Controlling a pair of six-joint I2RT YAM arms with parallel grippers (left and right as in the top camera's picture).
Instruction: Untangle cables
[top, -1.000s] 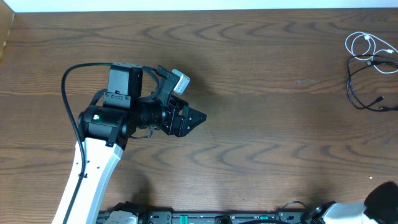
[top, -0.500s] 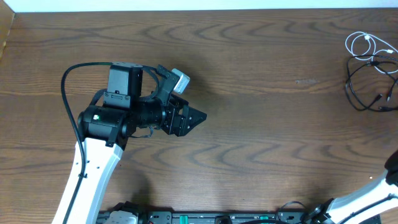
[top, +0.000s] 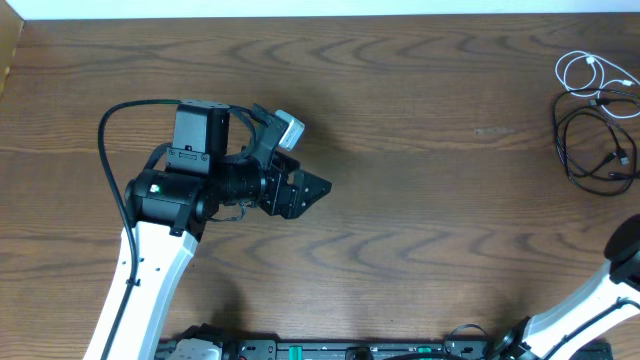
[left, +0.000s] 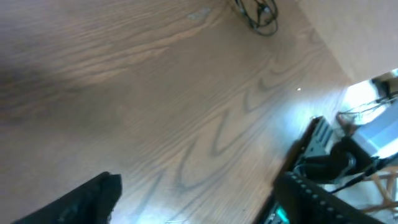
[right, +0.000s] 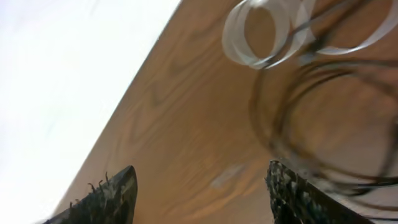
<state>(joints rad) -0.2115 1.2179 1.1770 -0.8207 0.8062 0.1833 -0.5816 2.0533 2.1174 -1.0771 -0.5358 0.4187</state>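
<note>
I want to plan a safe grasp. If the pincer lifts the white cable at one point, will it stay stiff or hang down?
Probably floppy: the white cable lies in loose loops, so it should droop. It seems to cross the black cable, so lifting may drag that along. It looks thin, so likely light.

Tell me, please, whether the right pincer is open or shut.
Open: the right pincer has its fingers far apart in the wrist view, only table between them.

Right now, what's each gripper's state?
Left gripper: fingers look open, holding nothing.
Right gripper: fingers open, holding nothing, cables just ahead.
</note>
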